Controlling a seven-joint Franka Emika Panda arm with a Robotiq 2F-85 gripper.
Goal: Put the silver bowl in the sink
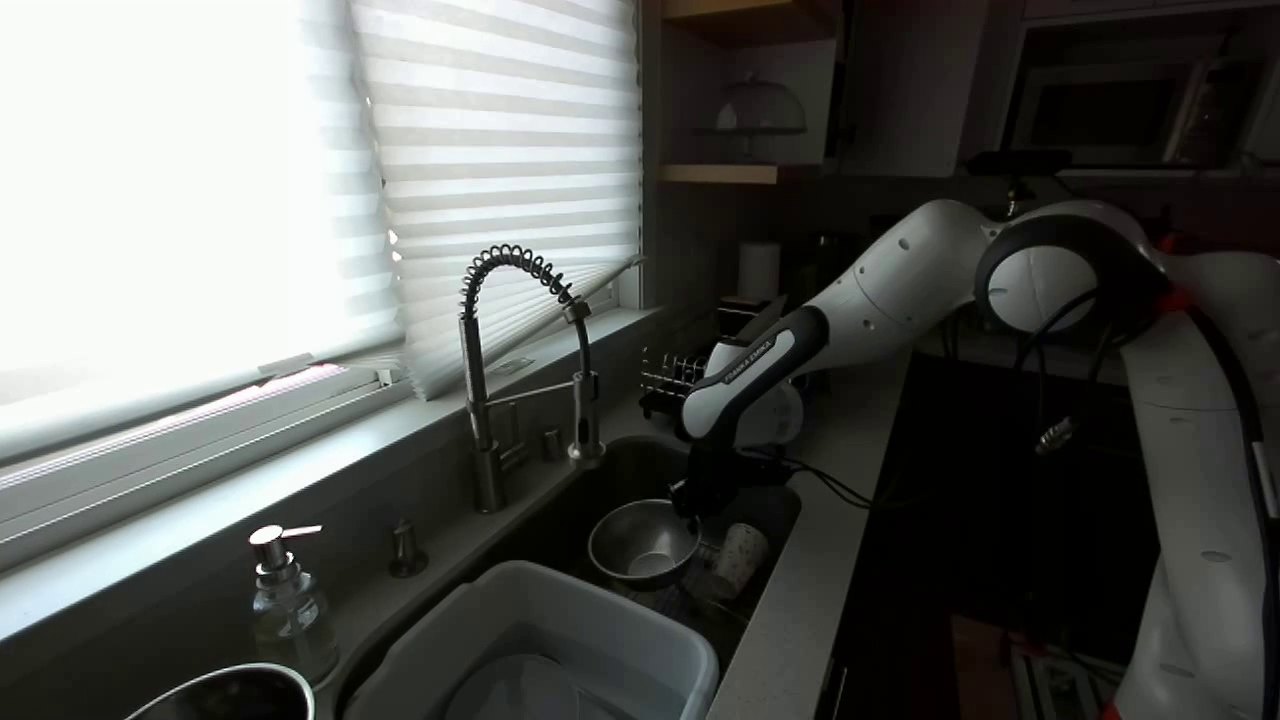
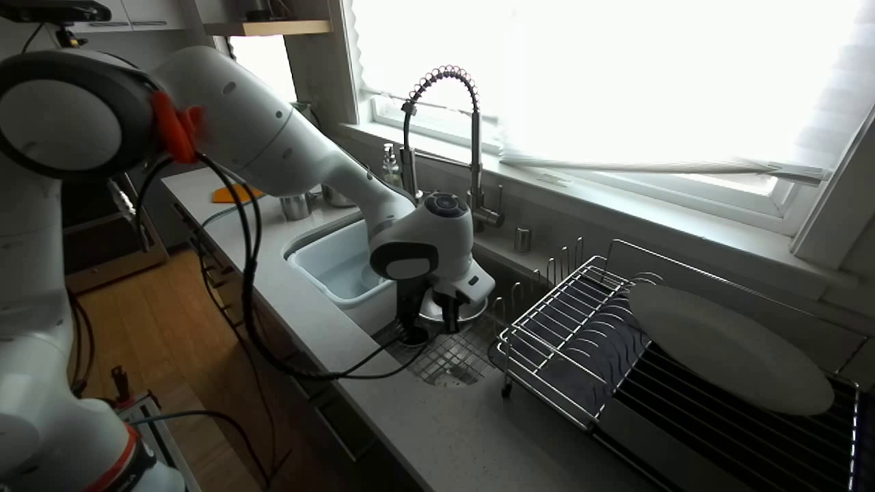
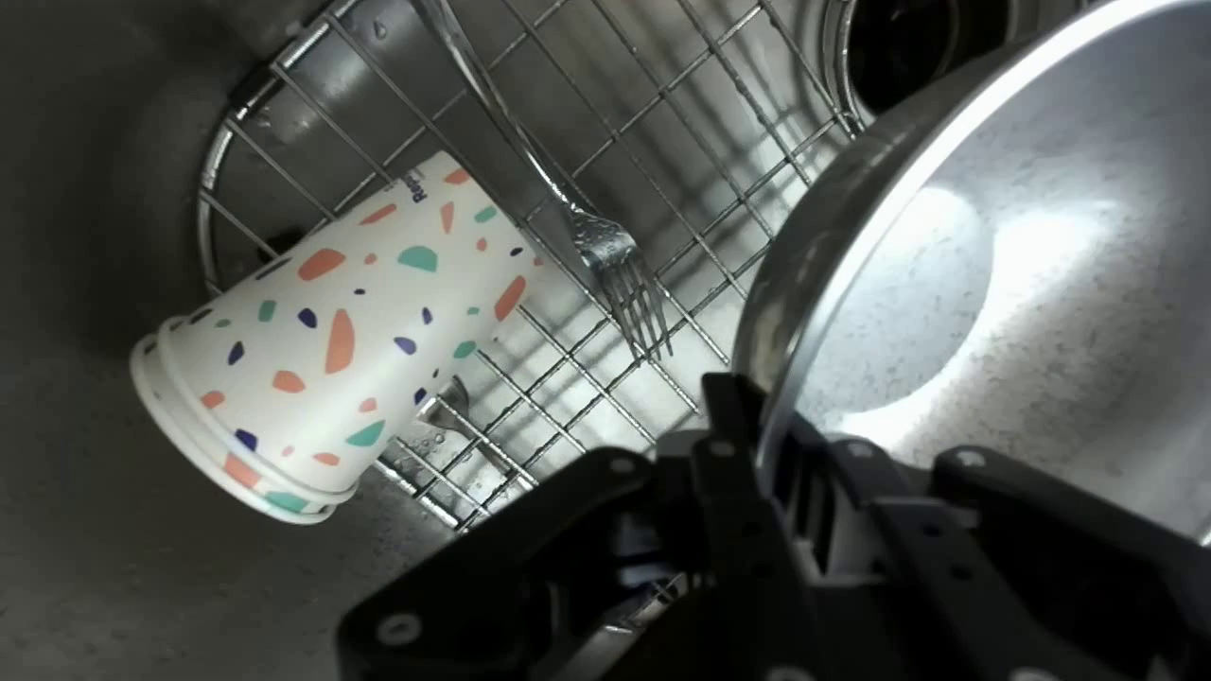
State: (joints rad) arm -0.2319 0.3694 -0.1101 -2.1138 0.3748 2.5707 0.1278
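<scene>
The silver bowl (image 1: 645, 545) is tilted within the outline of the dark grey sink (image 1: 640, 462), beside the white tub. Its near rim and inside fill the right of the wrist view (image 3: 1041, 312). In an exterior view the arm covers much of the bowl (image 2: 472, 313). My gripper (image 3: 768, 426) has one finger outside and one inside the bowl's wall, closed together on the rim. In an exterior view the gripper (image 1: 688, 500) is at the bowl's upper right rim. Whether the bowl touches the sink's wire grid (image 2: 451, 359) cannot be told.
A patterned paper cup (image 3: 350, 331) and a fork (image 3: 605, 241) lie in the sink; a dark round container (image 3: 899, 47) is behind the bowl. The white tub (image 1: 540, 590) sits beside them. The coil-spring tap (image 1: 480, 400) rises behind. A dish rack (image 2: 574, 335) holds a plate (image 2: 731, 348).
</scene>
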